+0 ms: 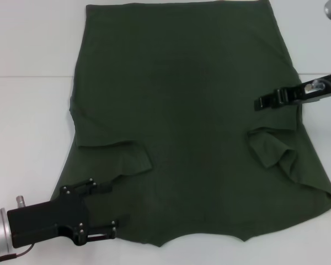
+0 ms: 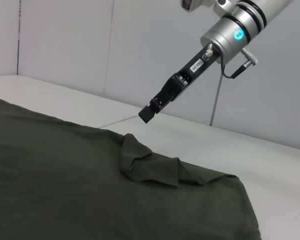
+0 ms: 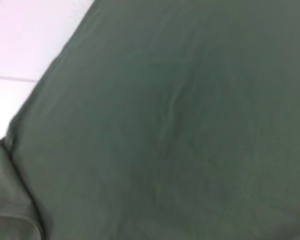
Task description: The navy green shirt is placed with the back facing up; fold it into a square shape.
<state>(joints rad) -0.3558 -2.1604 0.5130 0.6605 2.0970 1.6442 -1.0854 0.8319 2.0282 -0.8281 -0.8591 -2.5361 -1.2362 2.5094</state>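
The navy green shirt (image 1: 182, 110) lies flat on the white table, plain side up, with its collar end nearest me. Both short sleeves are folded in over the body: one on my left (image 1: 127, 157), one on my right (image 1: 276, 149). My left gripper (image 1: 109, 208) is open, low over the shirt's near left corner, with nothing between its fingers. My right gripper (image 1: 259, 103) is partly open, holds nothing and hovers over the shirt's right edge, just beyond the folded sleeve. The left wrist view shows that right gripper (image 2: 146, 116) above the rumpled sleeve (image 2: 150, 165). Shirt cloth (image 3: 190, 125) fills most of the right wrist view.
The white table (image 1: 27, 110) surrounds the shirt, with a seam line (image 1: 27, 76) across it. The shirt's far hem runs close to the table's back. A pale wall (image 2: 90, 50) stands behind the table in the left wrist view.
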